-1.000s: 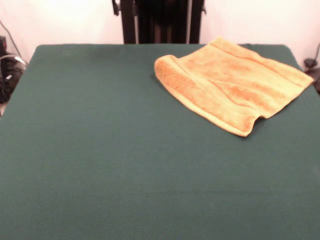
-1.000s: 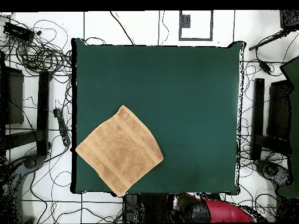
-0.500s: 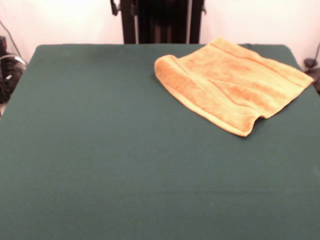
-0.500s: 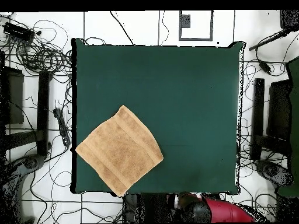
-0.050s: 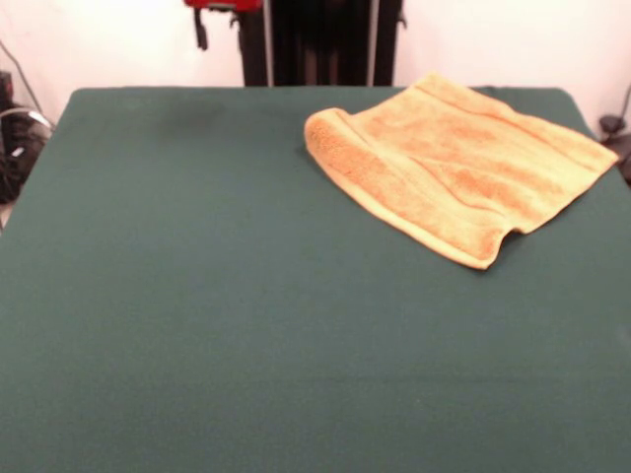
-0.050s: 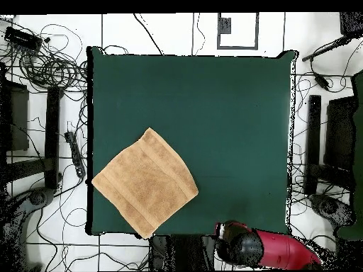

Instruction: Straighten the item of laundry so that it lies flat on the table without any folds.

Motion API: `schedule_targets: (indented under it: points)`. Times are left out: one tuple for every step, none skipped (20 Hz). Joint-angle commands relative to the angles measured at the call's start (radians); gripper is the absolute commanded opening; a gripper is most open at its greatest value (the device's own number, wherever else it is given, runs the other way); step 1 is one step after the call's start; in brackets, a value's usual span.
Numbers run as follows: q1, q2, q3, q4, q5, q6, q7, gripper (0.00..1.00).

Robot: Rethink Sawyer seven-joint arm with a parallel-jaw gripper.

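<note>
Nearest, at the bottom of the front view: bare green worktop (image 5: pixel 246 345), nothing set on it across the lower and left parts of the frame.

Further back, upper right of the front view: the towel (image 5: pixel 455 163), golden-orange, laid at an angle. Its left edge is seen doubled over into a thick roll, and its near corner is lifted in a small curl clear of the cloth top. Woven bands are visible across the middle. In the overhead view the towel (image 6: pixel 145 182) sits at the lower left of the worktop (image 6: pixel 234 106), with two corners reaching or slightly passing the worktop's edges.

Farthest, top edge of the front view: the claw (image 5: pixel 200 28), of which only two dark fingers below a red part are shown; they are spread apart. The red arm (image 6: pixel 276 249) is seen at the bottom of the overhead view, its gripper end reaching over the worktop's edge.

Risks, judged: a pull toward the near edges could drag the towel off the worktop; a pinch taken through both layers of the rolled edge could shift the fold rather than open it; a deep descent could snag the felt.
</note>
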Motion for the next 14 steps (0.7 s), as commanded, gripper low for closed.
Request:
schedule_targets:
  points:
    - [0.029, 0.088, 0.146, -0.23, 0.085, 0.141, 0.017, 1.0]
    - [0.024, 0.093, 0.152, -0.248, 0.087, 0.158, 0.002, 1.0]
    - [0.02, 0.096, 0.154, -0.259, 0.092, 0.161, 0.0, 1.0]
    - [0.016, 0.097, 0.156, -0.27, 0.098, 0.168, -0.001, 1.0]
    - [0.013, 0.099, 0.158, -0.28, 0.104, 0.176, -0.003, 1.0]
    - [0.009, 0.102, 0.16, -0.292, 0.109, 0.179, -0.003, 1.0]
    - [0.003, 0.103, 0.165, -0.3, 0.113, 0.181, -0.005, 1.0]
    - [-0.002, 0.103, 0.17, -0.308, 0.113, 0.185, -0.014, 1.0]
    - [-0.007, 0.103, 0.175, -0.316, 0.113, 0.19, -0.022, 1.0]
    - [-0.011, 0.104, 0.18, -0.324, 0.113, 0.194, -0.031, 1.0]
    - [-0.016, 0.104, 0.185, -0.329, 0.112, 0.2, -0.041, 1.0]
    - [-0.023, 0.104, 0.191, -0.332, 0.111, 0.204, -0.049, 1.0]
    - [-0.03, 0.104, 0.199, -0.34, 0.11, 0.214, -0.059, 1.0]
    - [-0.038, 0.105, 0.207, -0.347, 0.109, 0.224, -0.069, 1.0]
